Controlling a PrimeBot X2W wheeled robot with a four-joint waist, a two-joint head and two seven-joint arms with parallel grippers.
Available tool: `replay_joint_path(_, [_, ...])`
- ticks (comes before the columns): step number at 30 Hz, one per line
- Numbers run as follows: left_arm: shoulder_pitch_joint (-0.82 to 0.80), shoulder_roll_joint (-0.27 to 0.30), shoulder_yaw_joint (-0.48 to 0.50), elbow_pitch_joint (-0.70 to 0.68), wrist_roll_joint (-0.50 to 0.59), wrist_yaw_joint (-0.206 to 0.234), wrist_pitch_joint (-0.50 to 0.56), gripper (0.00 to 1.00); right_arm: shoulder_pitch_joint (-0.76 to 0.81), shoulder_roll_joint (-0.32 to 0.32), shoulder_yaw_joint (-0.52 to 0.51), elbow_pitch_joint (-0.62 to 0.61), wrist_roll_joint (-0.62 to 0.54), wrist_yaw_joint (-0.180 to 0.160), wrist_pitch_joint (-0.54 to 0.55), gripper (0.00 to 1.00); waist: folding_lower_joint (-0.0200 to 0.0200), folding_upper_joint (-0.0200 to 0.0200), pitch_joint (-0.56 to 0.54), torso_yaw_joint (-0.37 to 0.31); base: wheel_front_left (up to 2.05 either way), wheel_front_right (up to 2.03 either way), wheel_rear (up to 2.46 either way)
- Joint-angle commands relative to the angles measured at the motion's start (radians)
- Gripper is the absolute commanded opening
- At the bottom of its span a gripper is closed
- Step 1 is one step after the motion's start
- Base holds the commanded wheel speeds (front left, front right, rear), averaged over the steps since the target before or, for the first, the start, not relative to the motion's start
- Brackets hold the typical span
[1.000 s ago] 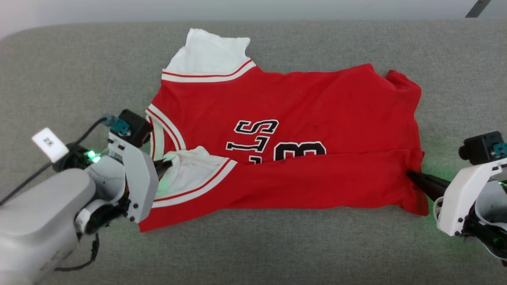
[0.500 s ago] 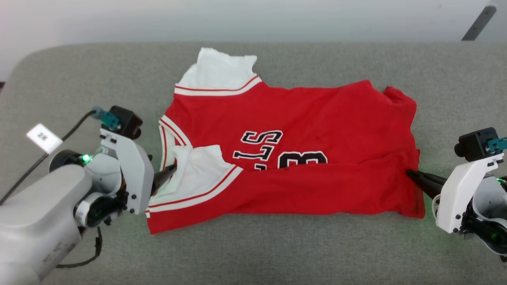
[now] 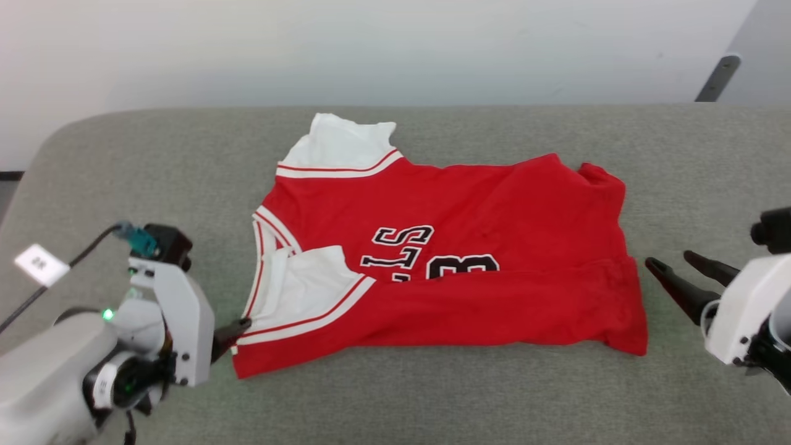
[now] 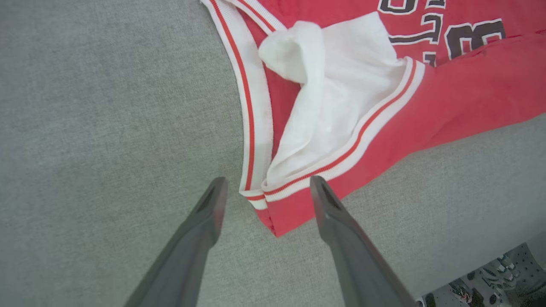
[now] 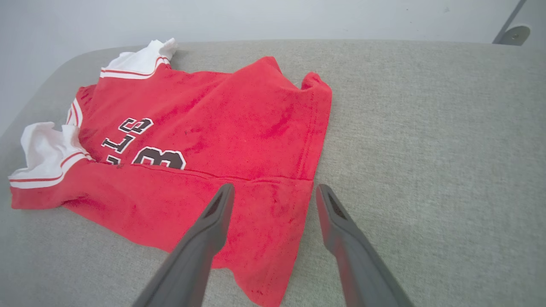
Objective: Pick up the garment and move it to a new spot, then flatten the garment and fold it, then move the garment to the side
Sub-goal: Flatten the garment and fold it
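Red sports jersey garment with white short sleeves and dark chest lettering lies spread between 2 grippers, held by neither. Left gripper has its 2 dark fingers spread, with the striped-trim shoulder corner between them in the wrist view. Just ahead of its tips the white sleeve sits bunched and puffed. Right gripper is spread too, its tips just beside the hem edge and apart from the cloth. Ahead of both, the nearer long edge is folded over the lower half of the lettering, so I'd judge 1 lengthwise fold done. For the next one, I'd press that sleeve flat first, pinch both layers at each end and lift evenly. I'd also smooth the curled hem corner farthest from the right tips. Grey fabric surface stretches beyond everything.
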Motion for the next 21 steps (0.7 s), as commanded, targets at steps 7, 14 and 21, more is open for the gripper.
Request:
replay_joint_path(7, [0.083, 0.052, -0.003, -0.081, -0.028, 0.044, -0.03, 1.0, 0.123, 0.038, -0.155, -0.118, -0.056, -0.001, 0.015, 1.0, 0.0, 0.0, 0.027, -0.042, 0.0, 0.0, 0.0])
replay_joint_path(14, [0.121, 0.052, -0.014, -0.074, -0.023, 0.061, -0.051, 1.0, 0.231, 0.127, -0.298, -0.26, -0.134, -0.001, 0.083, 1.0, 0.0, 0.0, 0.059, -0.06, 0.0, 0.0, 0.0])
replay_joint_path(21, [0.106, 0.005, -0.009, 0.003, -0.041, 0.016, -0.051, 0.76, 0.289, 0.192, -0.356, -0.366, -0.165, -0.001, 0.21, 1.0, 0.0, 0.0, 0.084, -0.064, 0.0, 0.0, 0.0])
